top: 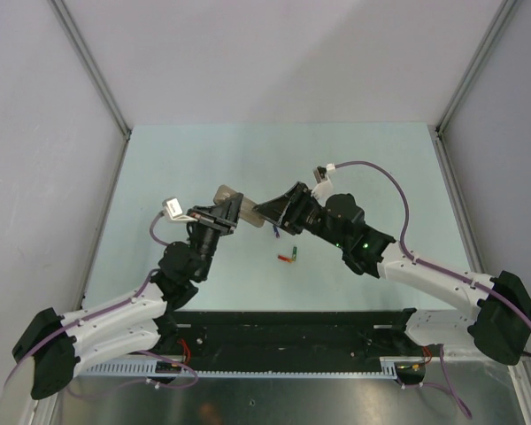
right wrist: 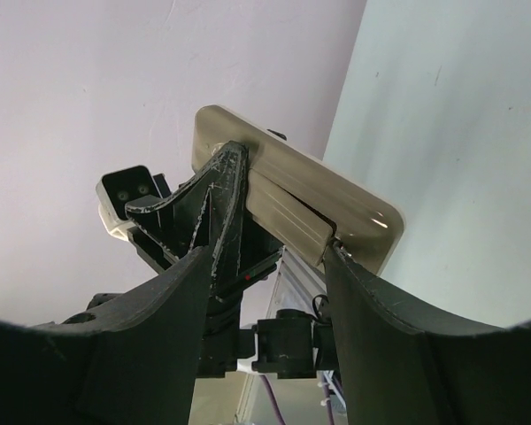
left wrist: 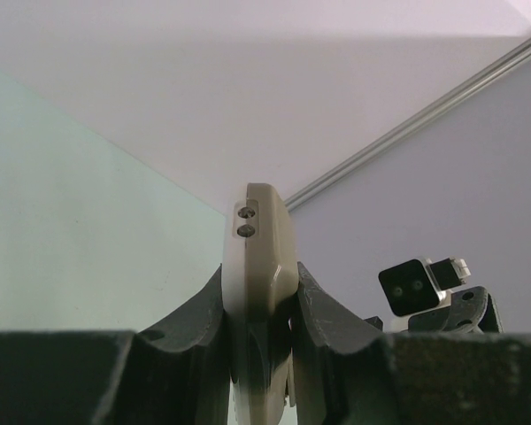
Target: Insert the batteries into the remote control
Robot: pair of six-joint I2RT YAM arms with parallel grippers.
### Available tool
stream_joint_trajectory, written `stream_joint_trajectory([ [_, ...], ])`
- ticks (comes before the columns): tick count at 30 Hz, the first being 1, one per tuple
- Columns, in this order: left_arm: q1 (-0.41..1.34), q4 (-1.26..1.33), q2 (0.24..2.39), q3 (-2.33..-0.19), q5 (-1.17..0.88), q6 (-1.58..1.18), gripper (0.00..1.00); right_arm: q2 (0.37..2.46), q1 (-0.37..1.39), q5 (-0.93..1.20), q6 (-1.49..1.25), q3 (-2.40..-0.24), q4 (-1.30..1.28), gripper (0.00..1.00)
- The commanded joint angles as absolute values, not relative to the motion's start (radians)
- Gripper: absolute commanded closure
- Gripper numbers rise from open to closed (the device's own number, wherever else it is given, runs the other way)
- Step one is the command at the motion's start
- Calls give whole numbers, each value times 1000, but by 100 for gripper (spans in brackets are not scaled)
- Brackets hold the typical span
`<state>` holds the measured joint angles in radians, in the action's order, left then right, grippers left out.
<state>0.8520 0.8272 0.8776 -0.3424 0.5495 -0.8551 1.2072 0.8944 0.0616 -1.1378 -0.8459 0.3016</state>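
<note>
Left pincer pressed together on the remote control, which stands edge-on between its dark fingers and points away toward the far corner of the enclosure. Opposite it, the right pincer is set across the handset's other end, jaws part-spread, one tip touching the end of a raised panel and the other clear of the remote, so that it appears to push at the panel with one fingertip.

The remote hangs in the air between the two arms, above the middle of the pale green tabletop. A raised panel shows on the side facing the right wrist camera; whether it is a cover sliding off cannot be told.

The batteries lie loose on the tabletop just nearer the arm bases, below the right pincer. A red one and a green one can be made out; a third is too small to be sure of.

The step in hand looks like readying the battery bay, with no cell loaded yet. Done well, the left pincer would hold rigid while the right works straight along the handset's length rather than twisting it. The remote is best kept low over the tabletop, with the bay turned up before a battery is fetched.
</note>
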Motion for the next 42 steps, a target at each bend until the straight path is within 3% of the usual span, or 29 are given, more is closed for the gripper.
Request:
stream_joint_trajectory([
  [1, 873, 732, 904, -360, 462, -828, 100, 1189, 907, 120, -1149, -937, 460, 42],
  [42, 856, 712, 825, -356, 379, -939, 100, 1117, 900, 97, -1078, -936, 351, 38],
])
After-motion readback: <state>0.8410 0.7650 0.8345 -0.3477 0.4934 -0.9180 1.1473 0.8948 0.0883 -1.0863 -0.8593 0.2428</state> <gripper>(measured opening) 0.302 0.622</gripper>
